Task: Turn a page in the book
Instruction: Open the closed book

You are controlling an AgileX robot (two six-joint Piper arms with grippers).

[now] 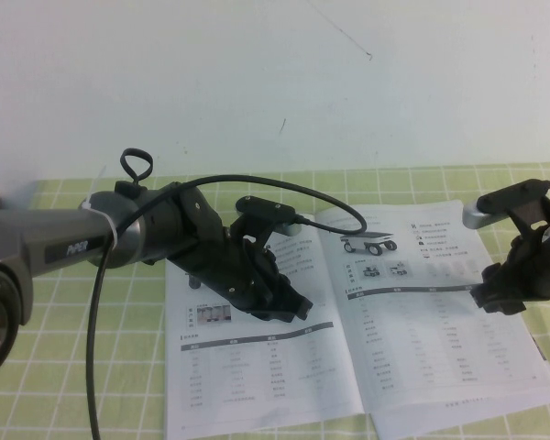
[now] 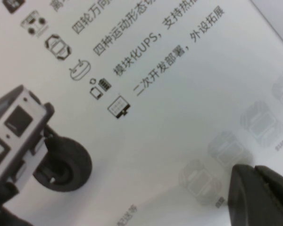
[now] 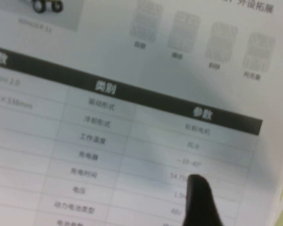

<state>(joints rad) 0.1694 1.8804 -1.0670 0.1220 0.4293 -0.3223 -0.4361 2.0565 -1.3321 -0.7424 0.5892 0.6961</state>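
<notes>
lying open on green-checked cloth (image 1: 64, 302), book (image 1: 257, 376) sitting under both claws. left gripper (image 1: 289, 307) hovering over left leaf nr spine, jaw state can't tell. right gripper (image 1: 495, 293) w/ jaws apart, hanging over page (image 1: 440, 339) at its outer edge.

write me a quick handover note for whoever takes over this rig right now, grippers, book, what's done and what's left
Left gripper: over the left-hand page near the spine, holding nothing that can be seen; whether it is open or shut does not show.
Right gripper: at the outer edge of the right-hand page, jaws open, nothing held.
The book lies open and flat on the green checked cloth. The page with the four-wheeled cart picture and table lies flat on the right side.
Done: arms are in place over the book.
Left: grip the page's edge, lift it, carry it over to the left side, release.
</notes>
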